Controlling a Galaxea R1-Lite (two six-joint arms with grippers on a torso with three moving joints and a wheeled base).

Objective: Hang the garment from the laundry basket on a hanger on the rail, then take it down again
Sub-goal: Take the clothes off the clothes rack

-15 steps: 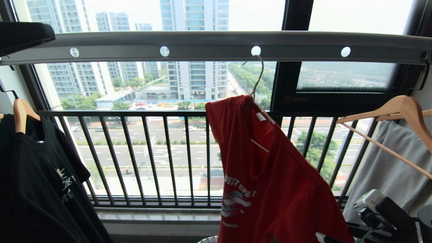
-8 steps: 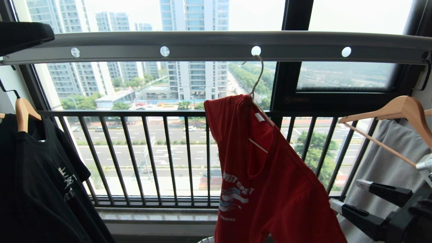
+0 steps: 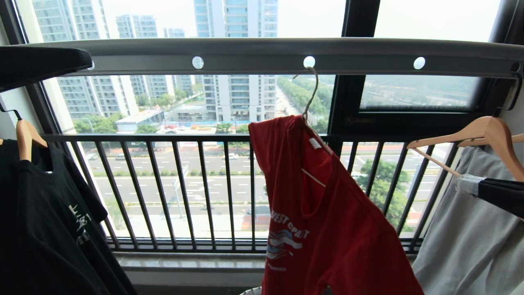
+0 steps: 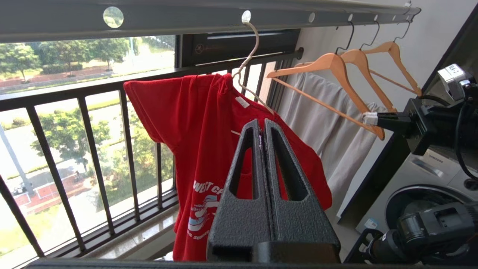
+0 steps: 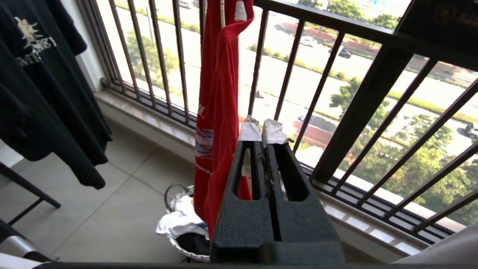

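Moved: right end effector (image 3: 470, 184) is rising from the lower right corner to beside the wooden hangers (image 3: 483, 133); its jaws, spread half a second ago, are now sitting pressed together on nothing. Left arm's dark underside (image 3: 41, 65) is dropping lower across the rail's left end.
Shirt: red shirt (image 3: 327, 221) is hanging on the wire hanger (image 3: 313, 96), well apart from both end effectors, between the black tee (image 3: 45, 221) and the grey garment (image 3: 470, 241).
Hanger: hook is sitting in a hole of the rail (image 3: 368, 57). The shirt is hanging skewed, left shoulder high, collar sagging off to the right so a bare stretch of wire is showing in the neck; probably only one shoulder is seated properly.
Left end effector (image 4: 262, 129): closed and empty, pointing at the shirt from the near side.
Stage: hanging looks done; the right arm is rising toward the wooden hangers, the left barely moving.
Basket (image 5: 188, 239): on the floor right under the shirt hem, with white laundry in it; placed so a dropped shirt lands back inside, I'd guess.
Hidden: right end effector is cut off by the head view's edge; hem is running out of the head view; far side of the hanger is under the fabric, so the seating is hard to confirm.
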